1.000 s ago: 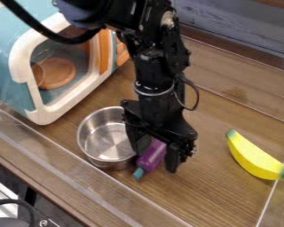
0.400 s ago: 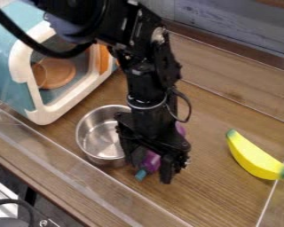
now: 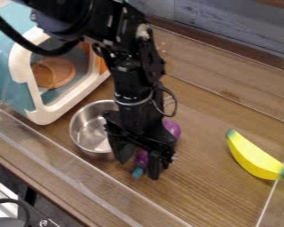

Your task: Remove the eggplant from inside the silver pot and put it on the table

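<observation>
- Since a second ago the arm has swung left in the camera view, from right of the pot to over its right rim, and the pot has slid a little left with it.
- Black fingers [image 3: 144,166] point straight down with the jaws spread wide, their tips low, right by the tabletop [image 3: 216,97].
- Eggplant [image 3: 169,131] lies on the tabletop just right of the pot [image 3: 91,133], outside it; its purple body shows beside and between the fingers, and the teal stem end peeks out near the tips.
- Whether the fingers press the eggplant I cannot tell; they are not closed on it.
- Pot sits upright, its right rim hidden behind the arm; what shows of its inside is bare steel.
- Banana [image 3: 256,157] lies well apart to the right.
- Toy oven [image 3: 43,71] stands behind the pot on the left.
</observation>
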`<act>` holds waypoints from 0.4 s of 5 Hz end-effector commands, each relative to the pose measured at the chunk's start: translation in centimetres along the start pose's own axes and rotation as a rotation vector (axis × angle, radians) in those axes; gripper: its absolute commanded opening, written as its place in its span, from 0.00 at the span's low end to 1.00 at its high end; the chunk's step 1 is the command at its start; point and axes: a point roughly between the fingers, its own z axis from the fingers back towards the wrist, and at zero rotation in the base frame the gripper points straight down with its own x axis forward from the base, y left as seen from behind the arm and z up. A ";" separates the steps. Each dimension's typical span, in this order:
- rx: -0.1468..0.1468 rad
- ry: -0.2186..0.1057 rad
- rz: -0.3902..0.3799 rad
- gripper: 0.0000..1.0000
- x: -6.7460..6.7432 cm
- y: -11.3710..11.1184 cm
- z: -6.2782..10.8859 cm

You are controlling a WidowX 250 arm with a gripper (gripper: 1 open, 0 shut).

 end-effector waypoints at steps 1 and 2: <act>-0.002 -0.050 0.009 1.00 1.1 0.9 1.8; -0.006 -0.066 0.051 1.00 2.5 1.0 2.3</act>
